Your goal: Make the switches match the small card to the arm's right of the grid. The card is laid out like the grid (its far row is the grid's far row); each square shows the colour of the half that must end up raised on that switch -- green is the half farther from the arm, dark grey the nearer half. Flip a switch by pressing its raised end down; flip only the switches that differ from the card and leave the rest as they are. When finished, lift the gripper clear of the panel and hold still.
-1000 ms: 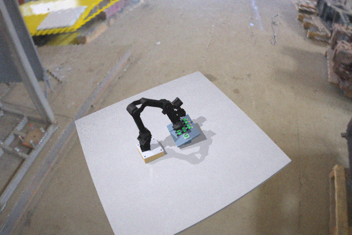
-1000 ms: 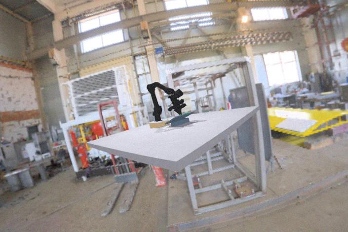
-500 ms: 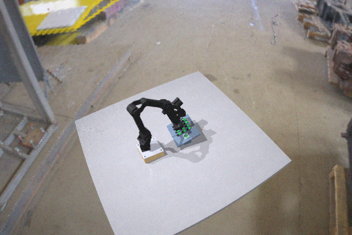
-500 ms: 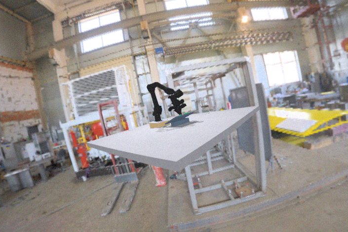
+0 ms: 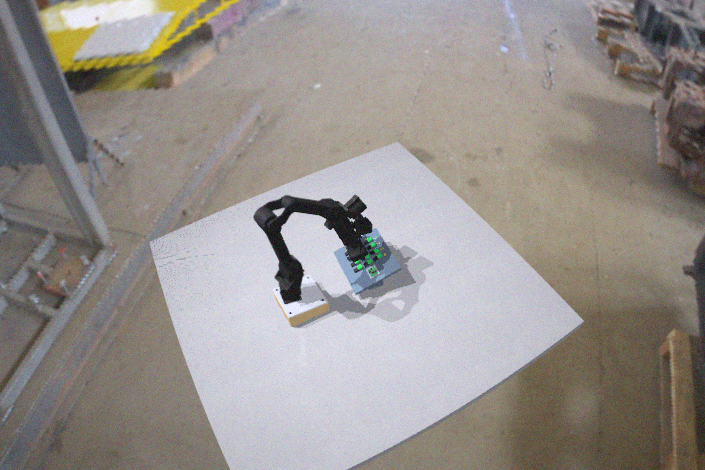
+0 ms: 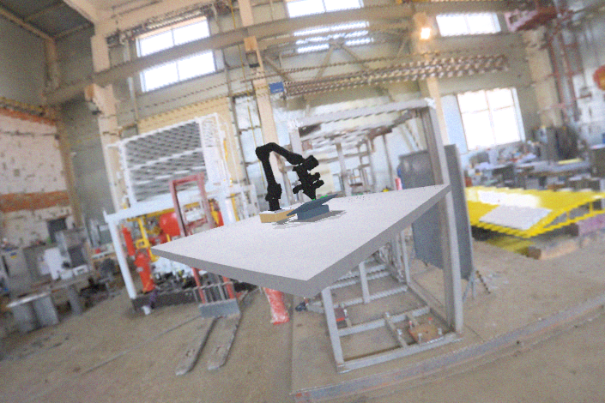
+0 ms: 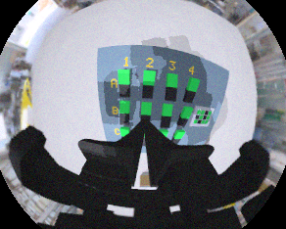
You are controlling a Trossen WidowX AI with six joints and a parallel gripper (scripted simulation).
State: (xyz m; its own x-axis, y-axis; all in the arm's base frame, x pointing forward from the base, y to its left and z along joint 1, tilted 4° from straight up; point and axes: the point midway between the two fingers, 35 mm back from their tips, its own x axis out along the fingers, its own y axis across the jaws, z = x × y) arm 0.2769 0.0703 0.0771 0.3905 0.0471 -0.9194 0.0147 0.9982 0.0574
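Observation:
A blue-grey switch panel [image 5: 358, 285] [image 6: 312, 211] [image 7: 214, 86] lies on the white table [image 5: 419, 343] [image 6: 288, 247]. It carries rows of green-and-dark rocker switches [image 7: 149, 86] under yellow column numbers 1 to 4. The wrist view shows rows A and B in full, and the nearest row is partly hidden behind my fingers. The small card [image 7: 202, 117] [image 5: 373, 272] sits at the right of the grid, and its squares are too small to read. My gripper [image 7: 144, 122] [image 5: 358, 256] [image 6: 313, 192] is shut and empty, with its tip low over the near half of the switch in row B, column 2.
The arm's tan base block [image 5: 303, 309] [image 6: 273, 216] stands on the table just left of the panel. The table edges lie far from the panel. Factory frames and pallets stand on the floor around the table.

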